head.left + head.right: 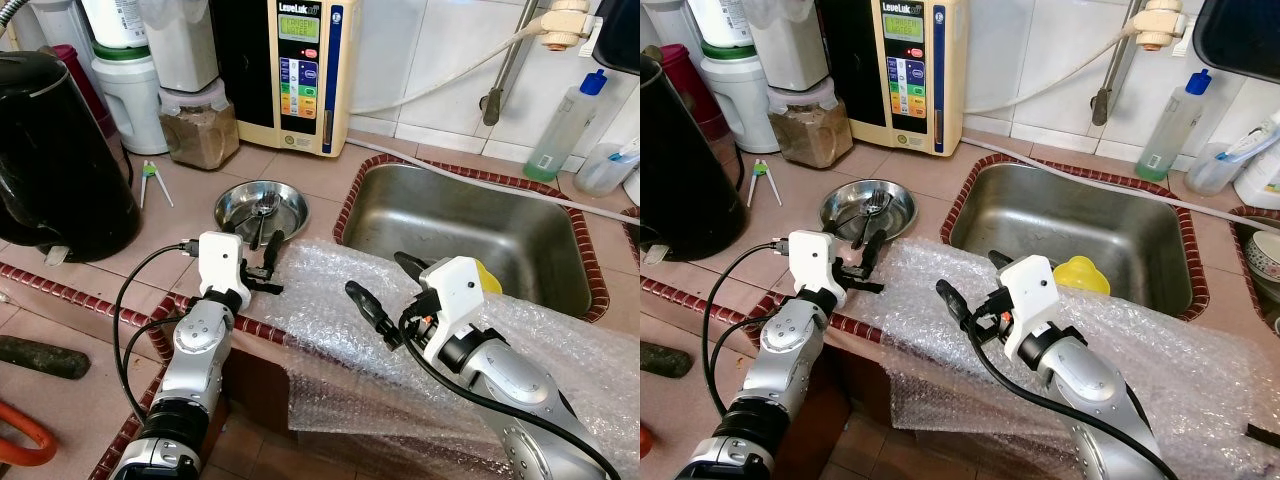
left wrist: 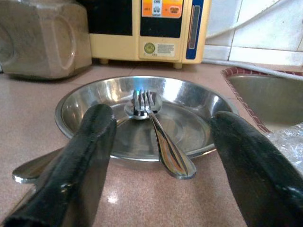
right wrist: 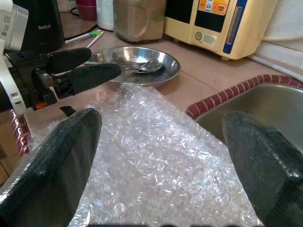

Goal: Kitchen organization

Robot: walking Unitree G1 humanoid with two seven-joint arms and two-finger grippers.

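A shallow steel bowl point(image 1: 285, 200) sits on the tiled counter left of the sink point(image 1: 470, 230). In it lie a fork point(image 2: 142, 101) and a spoon point(image 2: 165, 146), the spoon's handle sticking out over the near rim. My left gripper point(image 1: 265, 240) is open, low over the counter just before the bowl, its fingers point(image 2: 85, 156) either side of the fork handle without touching it. A sheet of bubble wrap point(image 1: 330, 300) drapes over the counter edge. My right gripper point(image 1: 375, 272) hangs open above it, holding nothing.
A black kettle point(image 1: 55, 150) stands at the left. A jar of brown powder point(image 1: 200, 125) and a cream water appliance point(image 1: 295, 70) line the back wall. A yellow object point(image 1: 1082, 272) lies in the sink, and a soap bottle point(image 1: 562, 125) stands behind it.
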